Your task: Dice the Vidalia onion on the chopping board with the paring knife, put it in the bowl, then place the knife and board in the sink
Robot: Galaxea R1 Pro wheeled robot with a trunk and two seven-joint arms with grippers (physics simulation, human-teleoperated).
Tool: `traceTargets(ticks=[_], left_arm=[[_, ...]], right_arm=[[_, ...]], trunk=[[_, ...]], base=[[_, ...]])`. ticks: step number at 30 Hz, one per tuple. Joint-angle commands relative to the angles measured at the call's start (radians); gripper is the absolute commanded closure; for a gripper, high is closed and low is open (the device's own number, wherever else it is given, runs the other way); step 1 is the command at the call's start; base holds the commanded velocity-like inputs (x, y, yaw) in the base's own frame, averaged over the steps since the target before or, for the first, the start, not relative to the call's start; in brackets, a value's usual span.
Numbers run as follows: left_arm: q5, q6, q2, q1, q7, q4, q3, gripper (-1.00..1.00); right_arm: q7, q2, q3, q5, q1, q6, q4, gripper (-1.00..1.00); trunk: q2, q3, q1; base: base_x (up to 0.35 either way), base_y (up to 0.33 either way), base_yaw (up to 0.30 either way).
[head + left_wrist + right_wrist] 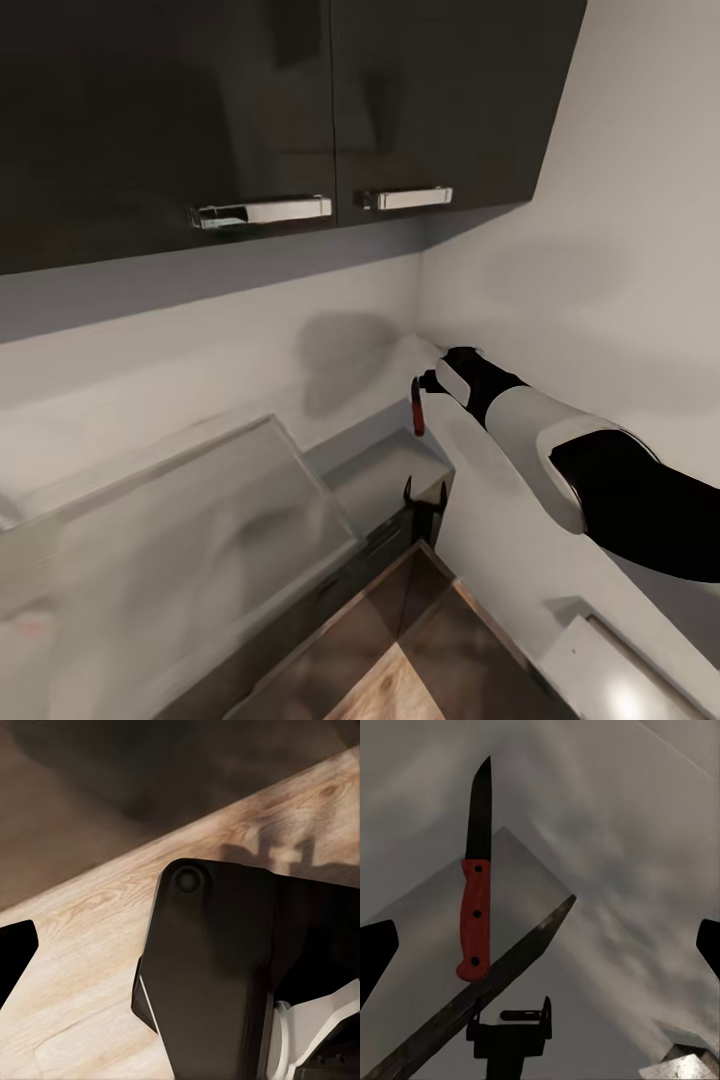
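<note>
Upper cabinets (280,110): dark, glossy, two chrome handles, above a pale wall corner.
Countertop (390,470): grey, running into the corner.
Sink (170,540): grey steel panel, blurred, at the head view's lower left.
Floor (82,967): wood planks, seen past the dark robot base.
Right arm (540,440): white and black, reaching toward the corner.
Right gripper (425,385): fingers spread wide; the paring knife hangs at it.
Paring knife (476,877): red riveted handle, dark pointed blade, in the air near the wall corner, above the countertop.
Left gripper (180,945): fingertips at the frame edges, spread wide, holding nothing.
</note>
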Motion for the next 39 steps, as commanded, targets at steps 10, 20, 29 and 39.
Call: traceTargets(ticks=[10,20,29,39], left_arm=[[0.002,-0.001,0.0,0.001,0.002,-0.003,-0.001,-1.0],[0.002,-0.001,0.0,0.001,0.002,-0.003,-0.001,-1.0],[0.002,-0.001,-0.001,0.001,0.002,-0.002,-0.001,-1.0],[0.002,-0.001,-0.002,0.001,0.002,-0.003,-0.001,-1.0]], right_arm=[[-0.006,0.009,0.009,-0.01,-0.001,0.005,-0.001,-1.0],[-0.006,0.015,0.008,-0.01,-0.001,0.005,-0.001,-1.0],[-0.006,0.016,0.008,-0.01,-0.001,0.005,-0.001,-1.0],[-0.006,0.017,0.009,-0.01,-0.001,0.005,-0.001,-1.0]], trunk=[[-0.002,-0.018,0.001],[-0.002,-0.033,0.001],[-0.002,-0.047,0.001],[-0.002,-0.061,0.001]], base=[[0.014,-0.01,0.0],[0.098,0.0,0.0],[0.025,0.0,0.0],[0.038,-0.029,0.003]])
